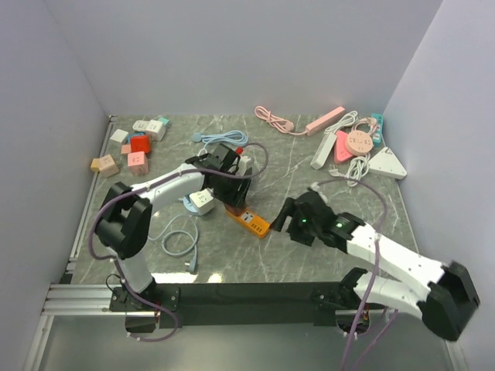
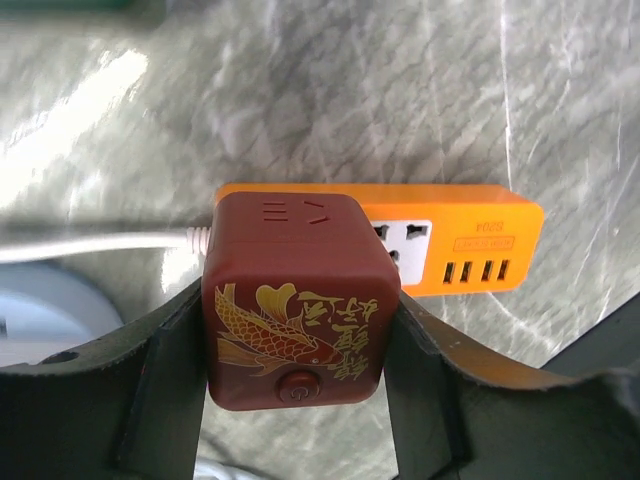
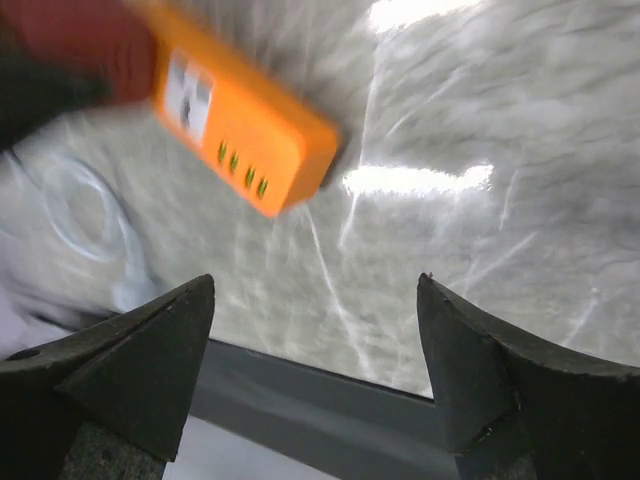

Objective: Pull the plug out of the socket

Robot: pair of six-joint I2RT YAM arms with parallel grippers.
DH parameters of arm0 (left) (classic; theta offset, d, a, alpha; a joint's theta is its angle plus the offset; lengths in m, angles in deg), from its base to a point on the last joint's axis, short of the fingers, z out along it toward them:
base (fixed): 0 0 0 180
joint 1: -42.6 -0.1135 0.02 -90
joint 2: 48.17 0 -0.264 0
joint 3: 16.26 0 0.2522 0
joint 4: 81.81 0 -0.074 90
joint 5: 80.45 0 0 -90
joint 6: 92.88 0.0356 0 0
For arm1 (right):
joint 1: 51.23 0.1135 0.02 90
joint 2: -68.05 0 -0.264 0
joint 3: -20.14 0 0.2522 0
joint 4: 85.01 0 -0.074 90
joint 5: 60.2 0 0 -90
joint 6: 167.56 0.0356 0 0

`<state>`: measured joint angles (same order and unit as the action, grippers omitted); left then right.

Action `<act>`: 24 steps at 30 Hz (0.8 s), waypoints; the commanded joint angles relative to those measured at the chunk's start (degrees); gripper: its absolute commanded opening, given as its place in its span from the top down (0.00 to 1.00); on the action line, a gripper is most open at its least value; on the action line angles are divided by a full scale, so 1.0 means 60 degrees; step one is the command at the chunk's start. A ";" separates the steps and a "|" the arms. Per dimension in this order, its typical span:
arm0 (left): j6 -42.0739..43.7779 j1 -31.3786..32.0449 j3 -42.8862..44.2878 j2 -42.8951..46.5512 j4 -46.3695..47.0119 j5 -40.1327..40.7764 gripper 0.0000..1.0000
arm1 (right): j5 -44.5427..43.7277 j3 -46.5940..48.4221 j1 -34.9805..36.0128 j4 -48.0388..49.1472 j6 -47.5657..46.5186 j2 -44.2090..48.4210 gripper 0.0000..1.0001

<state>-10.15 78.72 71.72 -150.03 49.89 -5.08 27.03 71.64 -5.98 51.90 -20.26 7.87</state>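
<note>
Clenching the red cube plug, left tool held it against the orange socket strip; right tool hung released near the strip's USB end.

Orange strip near table centre, long axis running 11 to 5. Left hand atop its 11 o'clock end; plug hidden beneath. Right hand just beside 5 o'clock end, contact unclear. White adapter at 9 of left hand. Blue cable coiled at 8. Coloured blocks at 10. Pink strip, white strip, cords at 1. White triangle at 2.
</note>
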 commanded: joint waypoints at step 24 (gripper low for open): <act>-0.9171 -0.0438 -0.0795 0.0820 0.4259 -0.1571 1.00 | -0.0900 0.1533 -0.1595 0.1911 -0.0132 -0.0926 0.10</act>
<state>-53.99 76.93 68.97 -148.09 63.76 -2.18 25.46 81.89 -16.25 58.24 -20.83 2.84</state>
